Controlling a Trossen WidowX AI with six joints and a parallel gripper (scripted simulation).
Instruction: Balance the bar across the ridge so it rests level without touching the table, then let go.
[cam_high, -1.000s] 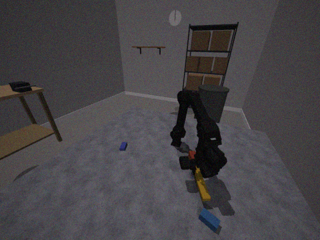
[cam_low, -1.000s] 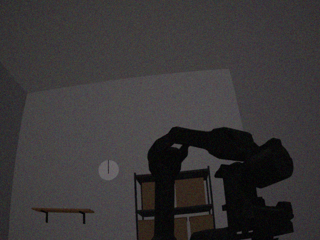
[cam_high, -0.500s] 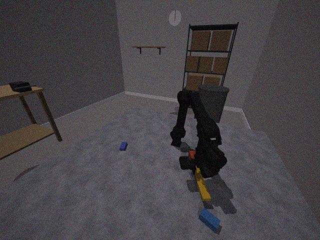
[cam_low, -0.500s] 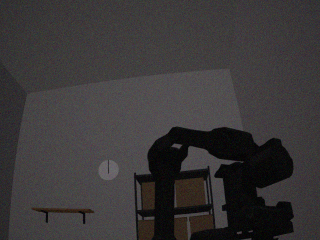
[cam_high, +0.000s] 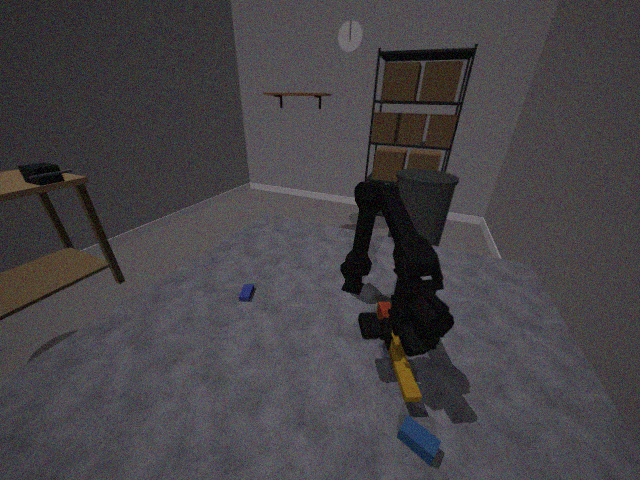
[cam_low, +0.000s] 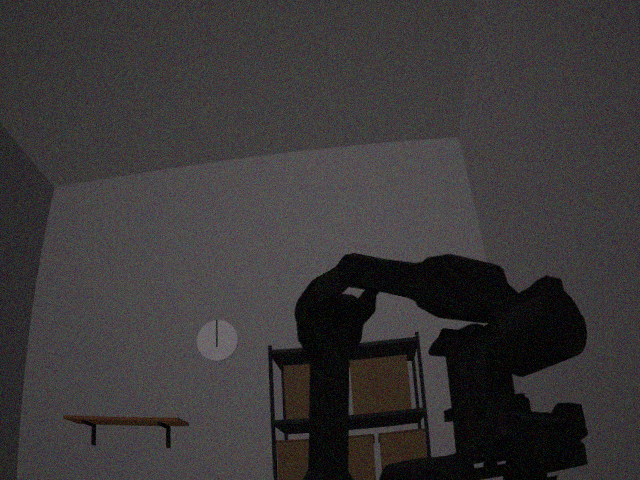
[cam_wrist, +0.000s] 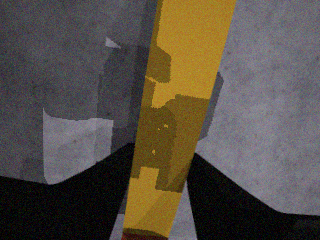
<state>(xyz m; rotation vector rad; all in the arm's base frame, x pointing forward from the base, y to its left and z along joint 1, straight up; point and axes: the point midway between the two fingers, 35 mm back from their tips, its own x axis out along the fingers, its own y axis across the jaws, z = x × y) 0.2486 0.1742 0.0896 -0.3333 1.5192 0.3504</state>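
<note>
Claw closed on yellow bar

Black arm (cam_high: 413, 258) (cam_low: 454, 289) right of centre in top view. My claw (cam_high: 391, 338) (cam_low: 509, 467) (cam_wrist: 161, 154) grips the yellow bar (cam_high: 405, 377) (cam_wrist: 187, 45), lower right, above the rug (cam_high: 206, 387) (cam_wrist: 270, 115). Blue block (cam_high: 419, 439) near its free end, bottom right. Smaller, darker blue block (cam_high: 247, 292) left of centre.

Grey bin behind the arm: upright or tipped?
Upright: the grey bin has its wide rim uppermost, its sides narrowing downward.
</note>
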